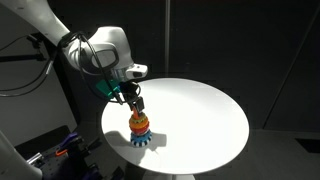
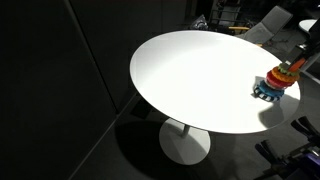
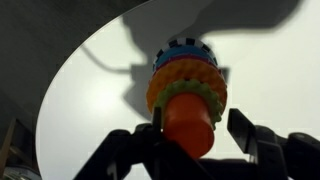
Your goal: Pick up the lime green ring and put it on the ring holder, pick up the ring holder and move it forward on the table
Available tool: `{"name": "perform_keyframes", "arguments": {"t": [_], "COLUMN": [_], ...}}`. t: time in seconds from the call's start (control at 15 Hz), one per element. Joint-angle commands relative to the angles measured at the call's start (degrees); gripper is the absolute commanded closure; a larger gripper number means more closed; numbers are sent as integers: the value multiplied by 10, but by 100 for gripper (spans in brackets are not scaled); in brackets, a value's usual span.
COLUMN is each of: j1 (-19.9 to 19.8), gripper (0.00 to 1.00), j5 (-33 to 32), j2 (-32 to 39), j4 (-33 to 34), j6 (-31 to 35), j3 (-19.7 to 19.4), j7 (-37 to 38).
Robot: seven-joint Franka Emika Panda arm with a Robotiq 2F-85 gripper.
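The ring holder stands upright near the edge of the white table, with a blue scalloped base and stacked orange and red rings. It also shows in an exterior view. In the wrist view the lime green ring sits on the ring holder, just below its orange top. My gripper is open and straddles that top. The left finger is against the top and the right finger stands apart from it. The gripper also shows right above the toy in an exterior view.
The round table stands on a single pedestal with dark curtains behind it. The toy is close to the table's rim on the robot's side. Chairs and clutter lie beyond the far edge.
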Motion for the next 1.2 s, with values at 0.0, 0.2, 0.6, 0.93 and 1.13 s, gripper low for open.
{"name": "perform_keyframes", "arguments": {"t": [0.0,0.2,0.6,0.93,1.13], "j1": [-8,-2,1,6,14], "gripper": [1,0,0,0,0], "j5": [14,37,53,59,70], "j2": [-43,-69,-123,-164,-183], "j4": [-16,-14,4,21,34], "j6": [-17,-53,-136,-204,-252], "j3": [4,4,16,25,24], "j7": [-40,-77,-91,-95,-110]}}
